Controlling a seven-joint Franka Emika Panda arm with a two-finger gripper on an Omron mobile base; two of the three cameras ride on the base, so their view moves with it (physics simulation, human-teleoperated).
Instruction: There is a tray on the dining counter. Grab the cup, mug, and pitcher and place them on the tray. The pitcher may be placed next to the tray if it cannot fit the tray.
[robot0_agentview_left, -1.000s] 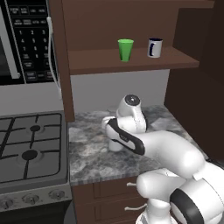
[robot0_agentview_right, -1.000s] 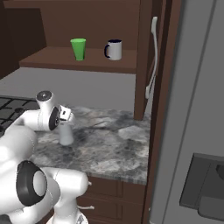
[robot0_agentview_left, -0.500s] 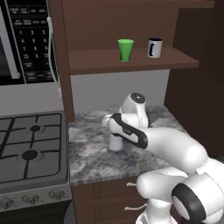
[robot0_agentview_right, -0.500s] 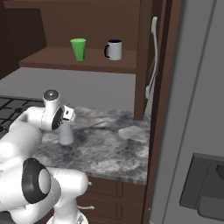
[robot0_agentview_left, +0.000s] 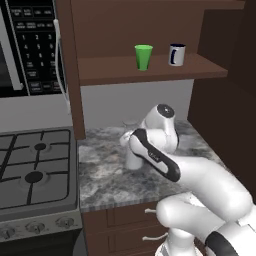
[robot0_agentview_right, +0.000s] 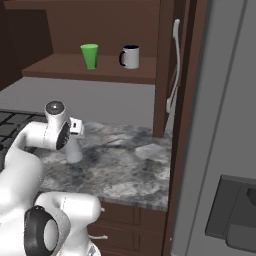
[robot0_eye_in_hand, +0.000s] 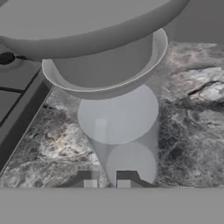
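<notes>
Showing, in the hand view, the hand (robot0_eye_in_hand: 106, 183) pinching the pale, narrow-necked pitcher (robot0_eye_in_hand: 118, 127), its flared clear top looming large. Lifted slightly off the marbled tabletop (robot0_agentview_left: 115, 175) just right of the stove (robot0_agentview_left: 35, 170); glossy green cup (robot0_agentview_left: 143, 56) and white mug (robot0_agentview_left: 177, 54) sitting on the wooden shelf (robot0_agentview_left: 115, 70) above the pitcher.

pitcher (robot0_agentview_left: 134, 159) upper part hidden behind arm, top cropped in hand view

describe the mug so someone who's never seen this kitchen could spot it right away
Look at the dark wooden shelf above the marbled worktop, right of the microwave. Two small things stand on it side by side. The mug is the right-hand one: white, with a dark inside and dark handle, whereas its neighbour, the cup, is bright green and has no handle.
</notes>
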